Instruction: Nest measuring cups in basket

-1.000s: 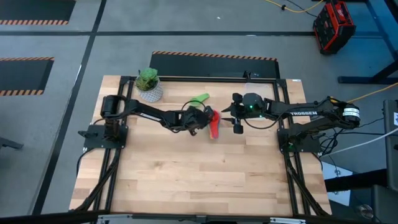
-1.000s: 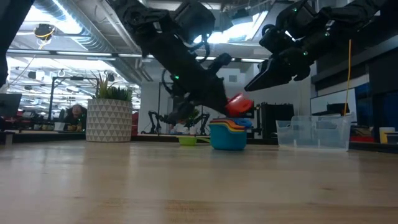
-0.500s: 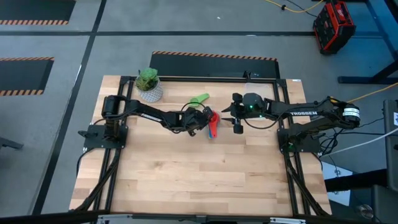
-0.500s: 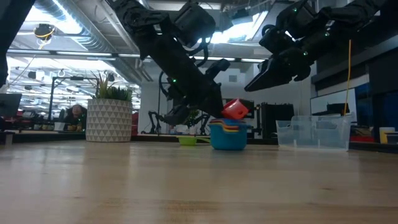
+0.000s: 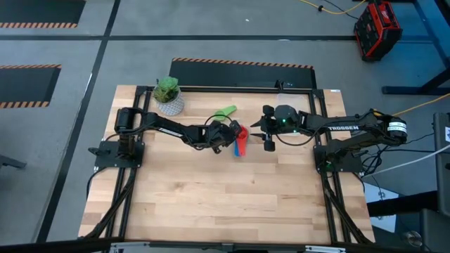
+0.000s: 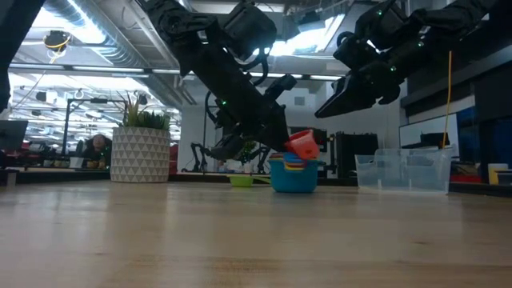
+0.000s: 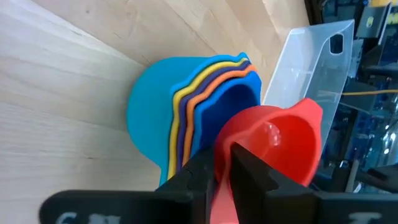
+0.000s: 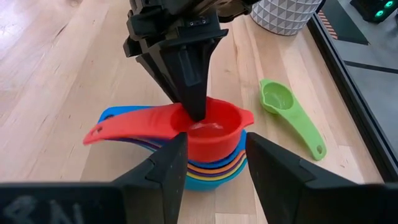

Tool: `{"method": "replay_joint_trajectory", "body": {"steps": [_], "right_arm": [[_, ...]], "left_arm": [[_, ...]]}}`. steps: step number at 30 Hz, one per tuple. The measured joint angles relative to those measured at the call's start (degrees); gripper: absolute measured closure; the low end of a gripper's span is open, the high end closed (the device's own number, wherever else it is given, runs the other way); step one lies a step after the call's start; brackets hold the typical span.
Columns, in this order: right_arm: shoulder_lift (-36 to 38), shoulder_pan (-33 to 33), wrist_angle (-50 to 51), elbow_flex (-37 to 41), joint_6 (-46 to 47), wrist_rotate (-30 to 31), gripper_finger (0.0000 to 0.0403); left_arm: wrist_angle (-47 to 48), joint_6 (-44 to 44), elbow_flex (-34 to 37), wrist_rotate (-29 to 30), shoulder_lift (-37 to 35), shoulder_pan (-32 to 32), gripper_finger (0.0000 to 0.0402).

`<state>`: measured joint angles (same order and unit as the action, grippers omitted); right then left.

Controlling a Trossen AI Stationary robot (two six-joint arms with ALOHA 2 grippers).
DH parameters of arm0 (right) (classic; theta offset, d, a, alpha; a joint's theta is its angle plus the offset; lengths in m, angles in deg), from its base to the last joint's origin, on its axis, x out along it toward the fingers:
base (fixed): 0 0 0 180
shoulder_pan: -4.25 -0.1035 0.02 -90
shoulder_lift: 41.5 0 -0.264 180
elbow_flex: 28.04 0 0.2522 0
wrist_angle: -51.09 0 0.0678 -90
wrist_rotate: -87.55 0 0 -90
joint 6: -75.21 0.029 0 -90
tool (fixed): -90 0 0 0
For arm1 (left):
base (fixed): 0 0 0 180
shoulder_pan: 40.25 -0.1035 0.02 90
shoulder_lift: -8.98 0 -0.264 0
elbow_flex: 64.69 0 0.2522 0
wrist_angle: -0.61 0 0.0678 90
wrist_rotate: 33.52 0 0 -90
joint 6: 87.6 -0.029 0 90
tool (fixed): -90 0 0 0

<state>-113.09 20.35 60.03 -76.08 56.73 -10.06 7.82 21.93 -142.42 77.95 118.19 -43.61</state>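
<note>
left end effector point(image 7: 222, 163) seems lightly closed on red cup point(image 7: 273, 146)'s rim; right end effector point(image 8: 211, 163) open, empty.

The left arm is reaching toward the table's middle, its gripper point(image 8: 194, 93) pointing down with fingers pinching narrowly. The right gripper point(image 6: 336, 102) is hovering opposite, fingers parted.

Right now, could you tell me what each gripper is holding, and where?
Left gripper pinches the red measuring cup where handle meets bowl; right gripper holds nothing.
</note>
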Motion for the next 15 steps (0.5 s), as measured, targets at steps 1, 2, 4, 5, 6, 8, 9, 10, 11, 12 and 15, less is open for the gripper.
{"method": "replay_joint_trajectory", "body": {"steps": [1,2,4,5,6,8,9,10,11,12,15], "right_arm": [[0.00,0.00,0.00,-0.01,0.00,0.00,0.0235],[0.00,0.00,0.00,0.00,0.00,0.00,0.0235],[0.00,0.00,0.02,0.00,0.00,0.00,0.0235],[0.00,0.00,0.02,-0.02,0.00,0.00,0.0235],[0.00,0.00,0.02,-0.01,0.00,0.00,0.0235],[0.00,0.00,0.02,-0.01,0.00,0.00,0.0235],[0.00,0.00,0.01,0.00,0.00,0.00,0.0235],[0.00,0.00,0.02,0.00,0.00,0.00,0.0235],[0.00,0.00,0.02,0.00,0.00,0.00,0.0235],[0.00,0.00,0.02,0.00,0.00,0.00,0.0235],[0.00,0.00,0.02,0.00,0.00,0.00,0.0235]], "left_arm": [[-0.04,-0.43,0.00,-0.02,0.00,0.01,0.0356],[-0.08,-0.47,0.00,-0.02,-0.01,0.01,0.0352],[-0.11,-0.45,0.00,-0.02,-0.04,-0.01,0.0343],[-0.10,-0.47,0.00,-0.02,-0.04,-0.01,0.0339],[-0.11,-0.47,0.00,0.02,-0.06,-0.01,0.0335],[-0.10,-0.49,0.00,0.02,-0.07,-0.01,0.0328],[-0.10,-0.58,0.00,0.03,-0.08,-0.01,0.0325],[-0.10,-0.58,0.00,0.05,-0.09,-0.01,0.0322],[-0.10,-0.58,0.00,0.05,-0.09,-0.01,0.0320],[-0.10,-0.64,0.00,0.05,-0.09,-0.01,0.0320],[-0.08,-1.86,0.00,0.38,-0.09,0.01,0.0321]]}}
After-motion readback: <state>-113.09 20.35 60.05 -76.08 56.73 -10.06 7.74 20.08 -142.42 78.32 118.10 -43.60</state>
